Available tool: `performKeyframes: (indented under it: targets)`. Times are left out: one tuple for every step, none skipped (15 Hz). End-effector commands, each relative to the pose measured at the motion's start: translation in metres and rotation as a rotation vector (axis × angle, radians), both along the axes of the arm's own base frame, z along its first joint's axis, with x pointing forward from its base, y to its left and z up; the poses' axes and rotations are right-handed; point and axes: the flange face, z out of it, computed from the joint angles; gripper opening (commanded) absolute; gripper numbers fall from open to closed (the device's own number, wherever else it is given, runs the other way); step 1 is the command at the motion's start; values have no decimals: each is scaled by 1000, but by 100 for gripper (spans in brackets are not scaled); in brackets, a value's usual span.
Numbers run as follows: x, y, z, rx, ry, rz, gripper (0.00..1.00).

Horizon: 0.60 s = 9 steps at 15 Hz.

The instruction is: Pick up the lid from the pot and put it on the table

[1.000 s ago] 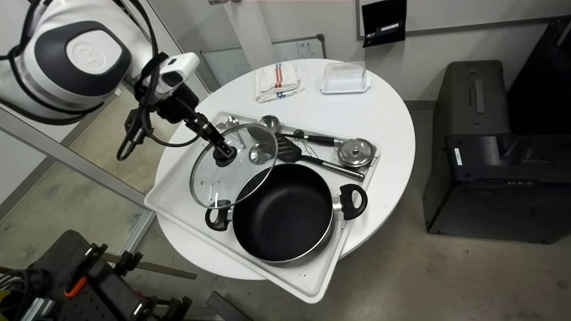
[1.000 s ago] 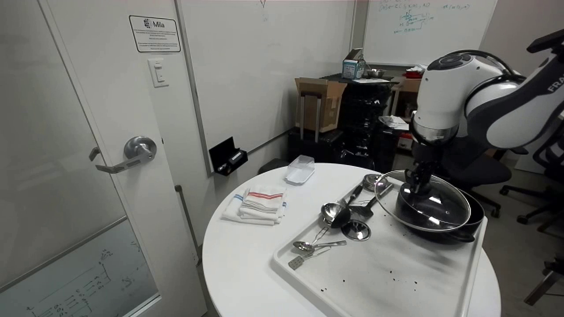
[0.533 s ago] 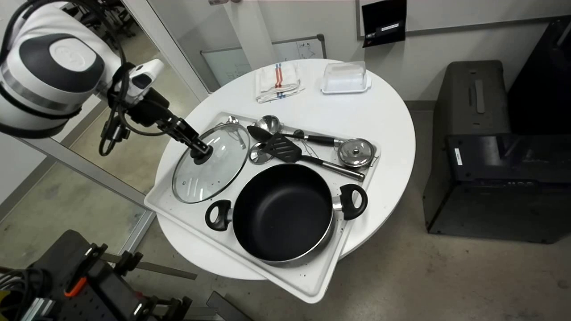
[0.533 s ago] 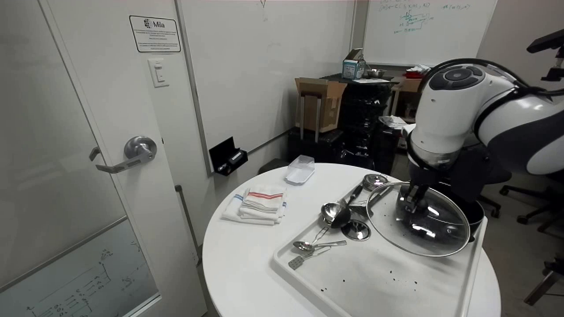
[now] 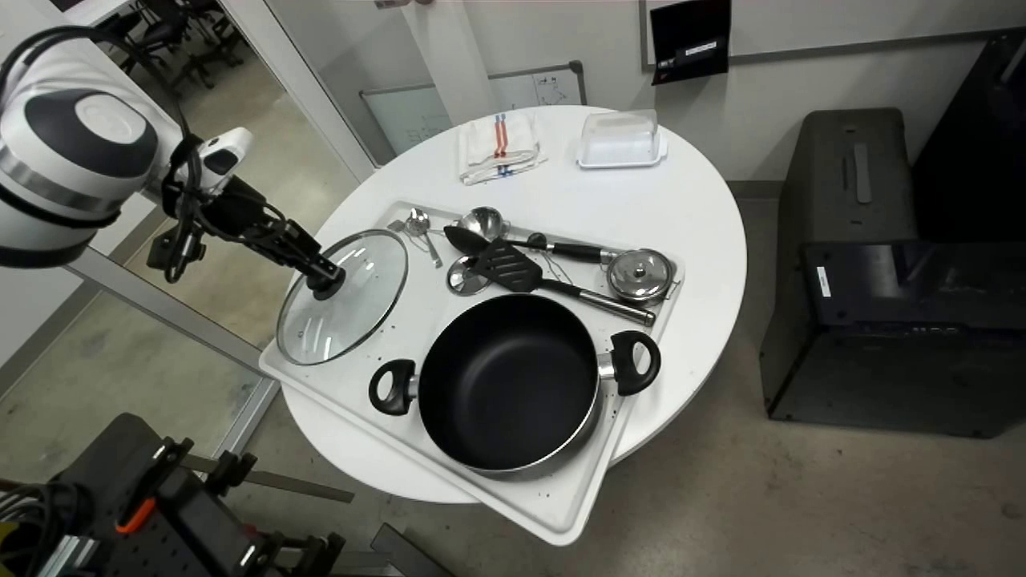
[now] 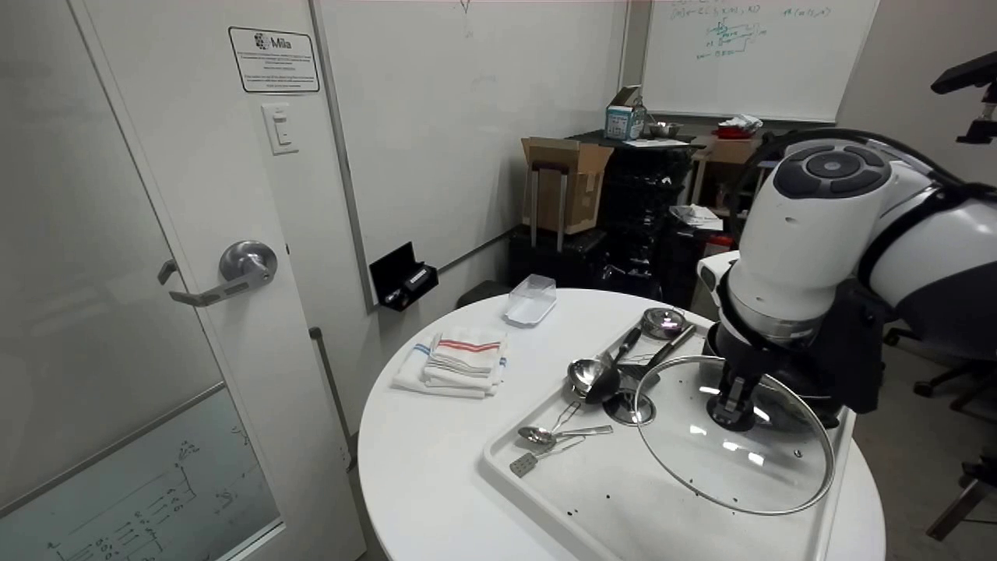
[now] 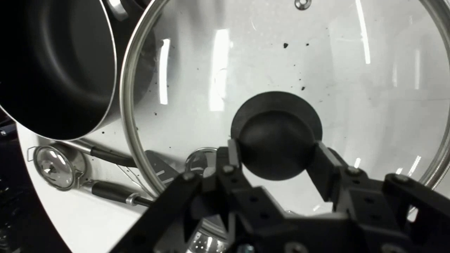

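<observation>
The clear glass lid (image 5: 365, 276) with its thin metal rim hangs from my gripper (image 5: 329, 276), over the tray beside the pot. My gripper is shut on the lid's black knob, which sits between both fingertips (image 7: 276, 149) in the wrist view. The lid also shows in an exterior view (image 6: 724, 475) and in the wrist view (image 7: 267, 66). The black pot (image 5: 513, 385) stands uncovered on the tray, its dark interior showing; it is at the upper left in the wrist view (image 7: 56, 70). The arm and lid partly hide it in an exterior view (image 6: 712, 340). The round white table (image 5: 697, 216) lies under the tray.
The pale tray (image 5: 545, 505) holds a black slotted turner (image 5: 509, 264), a ladle (image 5: 483, 220), small spoons (image 5: 418, 224) and a small lidded metal pot (image 5: 640, 276). Folded towels (image 5: 501, 148) and a clear plastic box (image 5: 620, 140) lie on the table beyond the tray.
My gripper has carried the lid sideways off the pot, leftward in one exterior view and toward the camera in the other. The pot has not moved.
</observation>
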Motion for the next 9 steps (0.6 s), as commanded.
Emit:
performKeyframes:
  targets:
    - [0,7,-8,43,3,51,24]
    - [0,8,-12,48,3,62,24]
    - [-1,6,-18,52,2,75,24]
    - [-1,5,-24,55,3,87,24]
    - [-1,2,-30,56,6,102,24]
    - [-2,0,-38,55,12,116,24]
    - [-3,-3,-45,54,16,133,24]
    - [-4,-6,-52,53,21,152,24]
    - [-4,-8,-59,50,21,169,24]
